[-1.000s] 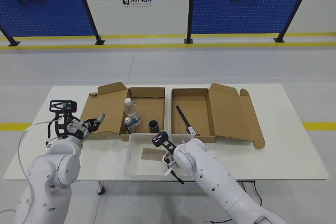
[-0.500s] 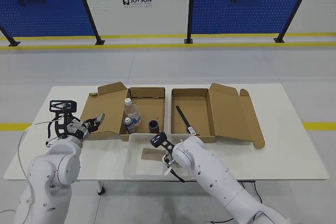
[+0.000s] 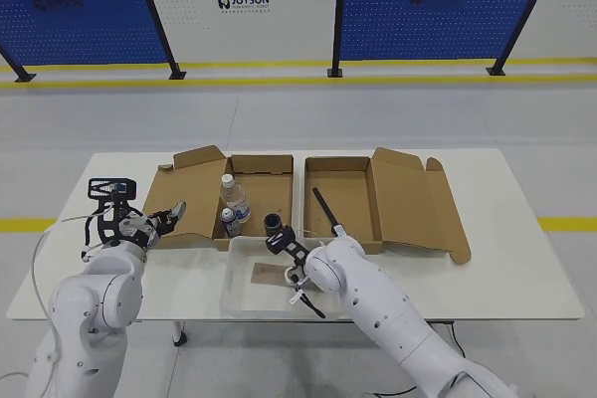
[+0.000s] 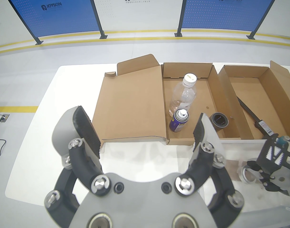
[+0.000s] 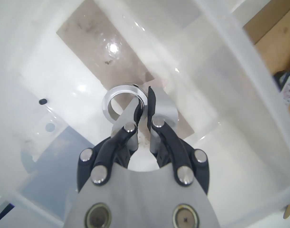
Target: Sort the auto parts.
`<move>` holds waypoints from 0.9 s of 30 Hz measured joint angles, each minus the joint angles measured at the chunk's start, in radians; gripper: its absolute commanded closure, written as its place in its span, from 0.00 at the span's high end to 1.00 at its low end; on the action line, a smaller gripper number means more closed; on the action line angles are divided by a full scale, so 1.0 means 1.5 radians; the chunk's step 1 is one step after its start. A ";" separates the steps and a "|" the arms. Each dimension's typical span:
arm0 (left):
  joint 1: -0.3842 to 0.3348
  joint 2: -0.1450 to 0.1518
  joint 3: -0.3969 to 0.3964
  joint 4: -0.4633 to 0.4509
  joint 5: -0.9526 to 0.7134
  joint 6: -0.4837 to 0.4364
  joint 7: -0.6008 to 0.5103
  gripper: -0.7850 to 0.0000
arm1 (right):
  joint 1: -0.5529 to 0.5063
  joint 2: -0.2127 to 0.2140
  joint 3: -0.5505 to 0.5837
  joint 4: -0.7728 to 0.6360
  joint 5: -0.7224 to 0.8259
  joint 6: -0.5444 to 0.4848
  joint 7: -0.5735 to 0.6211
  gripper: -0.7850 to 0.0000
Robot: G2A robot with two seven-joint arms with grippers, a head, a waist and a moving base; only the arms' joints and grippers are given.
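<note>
Right claw (image 5: 145, 103) clamped on metal ring (image 5: 106, 103), inside clear bin (image 5: 230, 29), left claw (image 4: 141, 115) apart

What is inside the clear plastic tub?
A metal ring, gripped on its wall by the right hand, and a small black piece. What lies under the hand is covered.

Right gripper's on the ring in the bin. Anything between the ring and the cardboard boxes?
Yes: the clear bin's far wall. The right gripper pinches the metal ring inside the bin, and that wall rises between it and the left cardboard box and the right cardboard box. Above the rim nothing visible blocks.
</note>
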 measured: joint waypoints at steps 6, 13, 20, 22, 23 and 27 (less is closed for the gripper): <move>0.000 0.000 0.000 0.000 0.000 0.000 0.000 1.00 | -0.039 0.014 0.055 -0.115 0.014 0.037 0.010 0.00; 0.000 0.000 0.000 0.000 0.000 0.000 0.000 1.00 | -0.106 0.028 0.124 -0.249 0.065 0.080 0.014 0.00; 0.000 0.000 0.000 0.000 0.000 0.000 0.000 1.00 | -0.154 0.031 0.166 -0.298 0.168 0.115 -0.029 0.00; 0.000 0.000 0.000 0.000 0.000 0.000 0.000 1.00 | -0.158 0.031 0.170 -0.298 0.185 0.119 -0.042 0.00; 0.000 0.000 0.000 0.000 0.000 0.000 0.000 1.00 | -0.158 0.032 0.172 -0.297 0.192 0.122 -0.050 0.00; 0.000 0.000 0.000 0.000 0.000 0.000 0.000 1.00 | -0.147 0.034 0.179 -0.296 0.170 0.138 -0.081 0.00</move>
